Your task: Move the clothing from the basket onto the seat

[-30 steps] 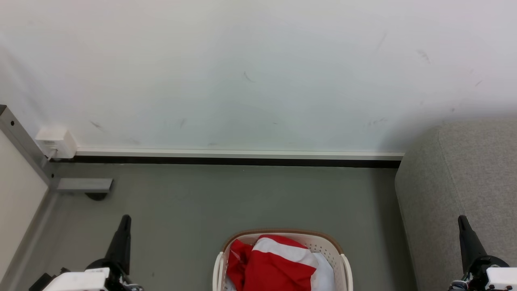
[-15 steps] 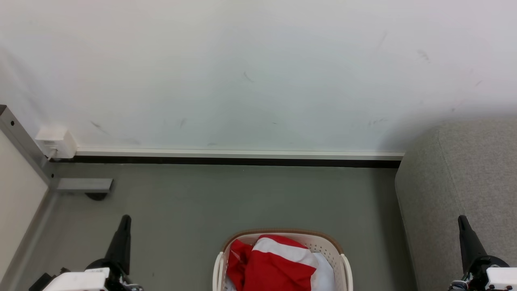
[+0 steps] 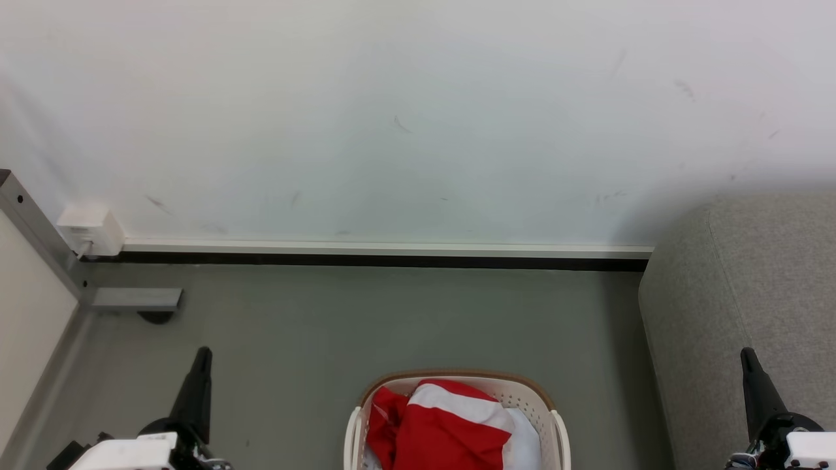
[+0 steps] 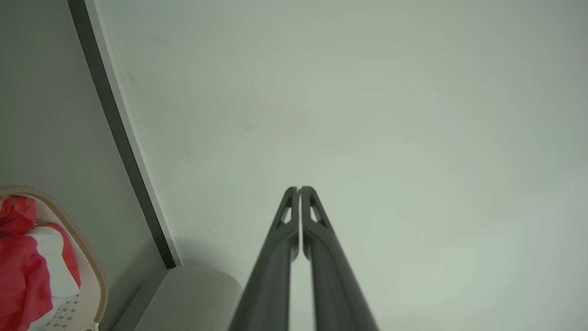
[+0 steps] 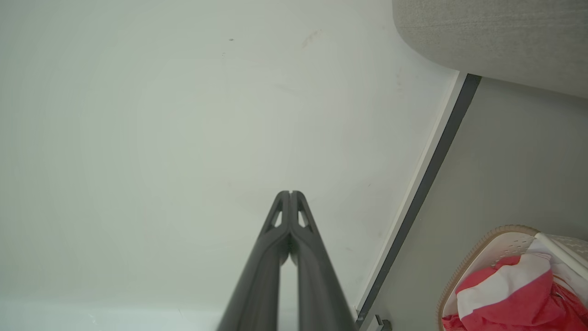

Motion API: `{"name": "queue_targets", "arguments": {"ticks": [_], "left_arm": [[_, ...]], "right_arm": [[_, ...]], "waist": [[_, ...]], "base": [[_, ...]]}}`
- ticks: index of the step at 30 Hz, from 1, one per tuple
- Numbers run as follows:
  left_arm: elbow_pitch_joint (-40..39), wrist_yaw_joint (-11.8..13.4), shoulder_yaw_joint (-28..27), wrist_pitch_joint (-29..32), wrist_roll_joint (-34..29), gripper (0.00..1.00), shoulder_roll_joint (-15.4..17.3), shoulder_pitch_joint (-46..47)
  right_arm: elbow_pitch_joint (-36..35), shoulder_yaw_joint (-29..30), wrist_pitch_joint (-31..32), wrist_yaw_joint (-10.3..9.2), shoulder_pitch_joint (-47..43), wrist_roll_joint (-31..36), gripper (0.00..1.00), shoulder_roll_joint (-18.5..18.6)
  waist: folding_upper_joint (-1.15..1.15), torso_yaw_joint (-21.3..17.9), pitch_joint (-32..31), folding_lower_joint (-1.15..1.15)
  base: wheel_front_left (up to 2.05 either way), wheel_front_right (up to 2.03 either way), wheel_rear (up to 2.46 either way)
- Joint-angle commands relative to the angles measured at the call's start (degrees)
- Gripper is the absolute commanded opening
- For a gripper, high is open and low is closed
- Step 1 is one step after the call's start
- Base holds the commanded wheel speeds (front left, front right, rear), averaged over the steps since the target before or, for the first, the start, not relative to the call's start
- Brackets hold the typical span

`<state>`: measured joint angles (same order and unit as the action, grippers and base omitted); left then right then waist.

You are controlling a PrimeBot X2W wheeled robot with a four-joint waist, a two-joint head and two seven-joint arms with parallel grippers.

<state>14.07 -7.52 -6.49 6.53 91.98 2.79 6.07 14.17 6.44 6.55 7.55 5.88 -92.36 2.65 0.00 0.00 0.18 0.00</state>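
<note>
Edges cut off a good deal in the head view: the basket [image 3: 526,394] shows just its far half, brown rim and perforated cream wall, and the rest runs off the bottom. The clothing [image 3: 444,434] lies bunched inside it, a red heap with one broad white band across the top. The folds are too tangled to tell whether that heap is one garment or more. A white sheet [image 3: 524,438] shows at the heap's right side, mostly buried and cropped. The basket stands on the grey floor [image 3: 392,313]. The seat [image 3: 751,287] is to its right, apart from it, and only a rounded grey corner of the seat is in frame. By count I see one basket, one seat and two grippers. The left gripper [image 3: 204,354] pokes up at the lower left over bare floor, and the right gripper [image 3: 746,354] pokes up at the lower right in front of the seat. From the head each reads as a single dark spike. The wrist views show both clenched, fingers pressed together tip to tip, pointing at the pale wall [image 3: 418,130] and well clear of the clothing. One skirting board [image 3: 392,249] runs along the foot of the wall. At its left end sits one white box [image 3: 91,230], too small to identify, and below it one grey metal foot [image 3: 136,298].
</note>
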Motion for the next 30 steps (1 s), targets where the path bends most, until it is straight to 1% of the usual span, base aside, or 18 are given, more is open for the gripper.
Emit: {"name": "queue_targets", "arguments": {"ticks": [1, 30], "left_arm": [[-0.1, 0.1, -0.1, 0.2, 0.8, 0.0, 0.2, 0.5], [-0.1, 0.1, -0.1, 0.2, 0.8, 0.0, 0.2, 0.5]], "right_arm": [[-0.3, 0.2, 0.1, -0.12, 0.8, -0.1, 0.0, 0.4], [-0.3, 0.2, 0.1, -0.12, 0.8, -0.1, 0.0, 0.4]], "waist": [[0.0, 0.0, 0.0, 0.0], [0.0, 0.0, 0.0, 0.0]], "base": [[0.0, 0.0, 0.0], [0.0, 0.0, 0.0]]}}
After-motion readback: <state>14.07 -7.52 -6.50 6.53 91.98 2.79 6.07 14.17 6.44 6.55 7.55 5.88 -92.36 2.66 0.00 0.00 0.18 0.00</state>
